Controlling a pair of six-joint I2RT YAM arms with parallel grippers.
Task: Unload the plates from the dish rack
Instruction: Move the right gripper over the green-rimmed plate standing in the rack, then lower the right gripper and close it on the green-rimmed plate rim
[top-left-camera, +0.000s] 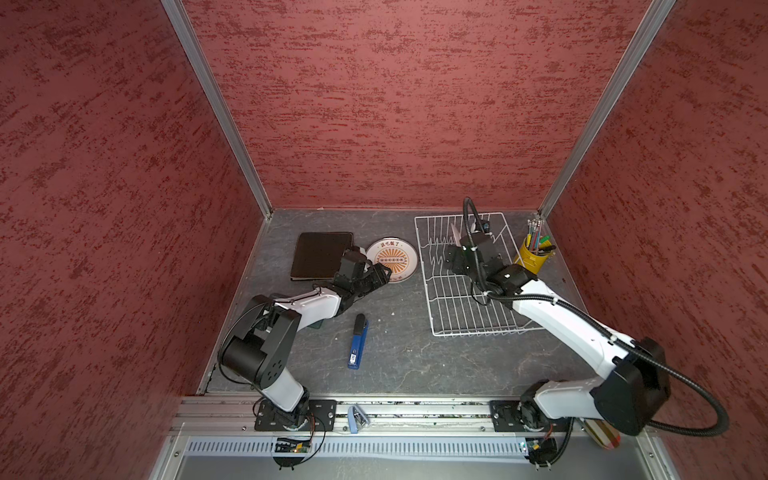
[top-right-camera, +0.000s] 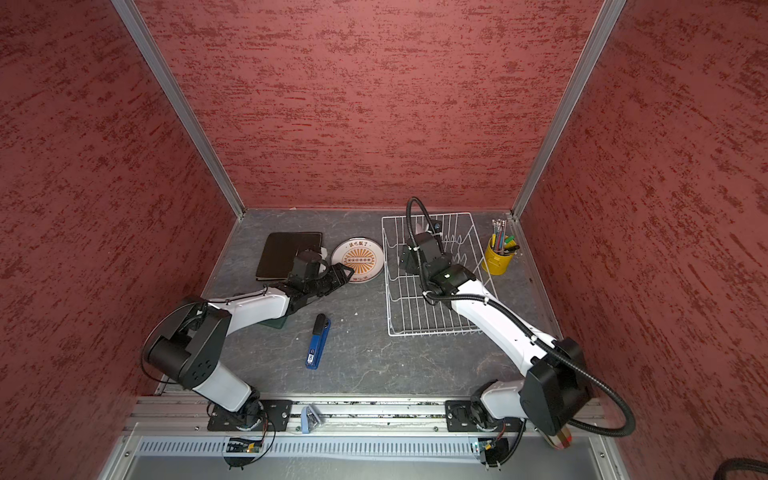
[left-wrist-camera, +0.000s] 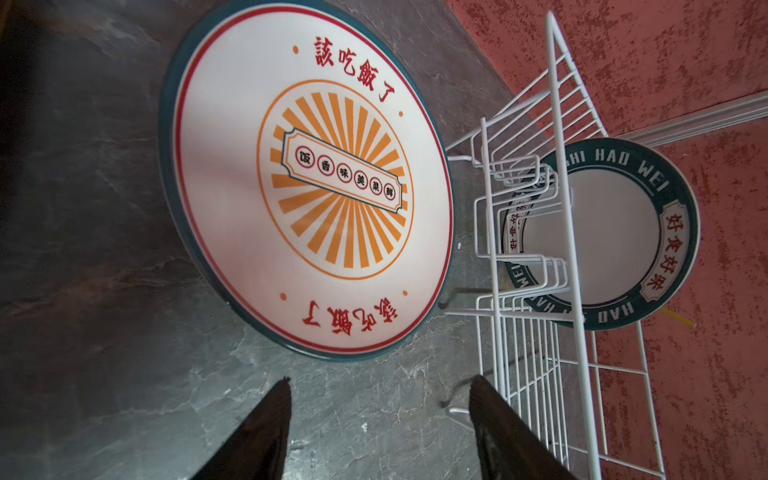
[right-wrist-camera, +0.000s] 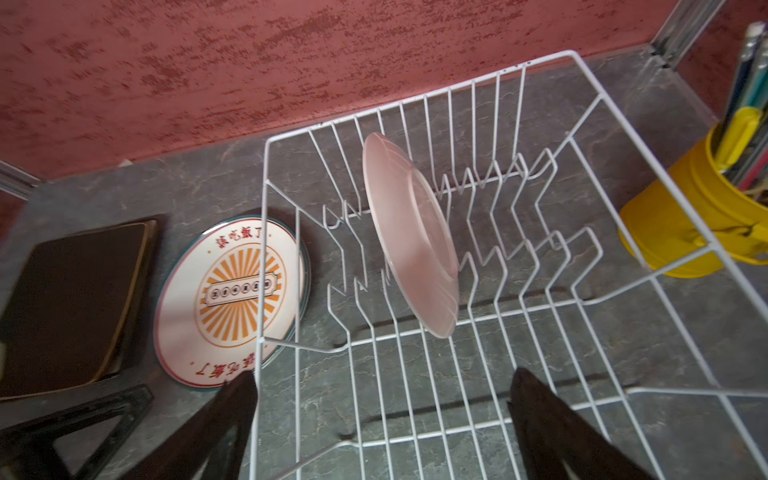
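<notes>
The white wire dish rack (top-left-camera: 457, 307) (top-right-camera: 415, 307) (right-wrist-camera: 540, 307) stands at the back right. One round plate (right-wrist-camera: 411, 232) (top-left-camera: 456, 235) with a dark lettered rim (left-wrist-camera: 615, 232) stands upright between its prongs. A sunburst plate (top-left-camera: 395, 255) (top-right-camera: 358, 257) (left-wrist-camera: 307, 187) (right-wrist-camera: 232, 291) lies flat on the table left of the rack. Beside it lies a dark brown notebook, closed. My left gripper (left-wrist-camera: 382, 380) (top-left-camera: 384, 272) is open and empty at the sunburst plate's near edge. My right gripper (right-wrist-camera: 384, 374) (top-left-camera: 457, 259) hangs open and empty over the rack, in front of the standing plate.
A yellow cup of pens (top-left-camera: 534, 253) (right-wrist-camera: 681, 216) stands just right of the rack. A blue stapler (top-left-camera: 357, 343) (top-right-camera: 318, 343) lies mid-table. A dark green slab (top-right-camera: 278, 322) peeks out under the left arm. Red walls close in the back and sides.
</notes>
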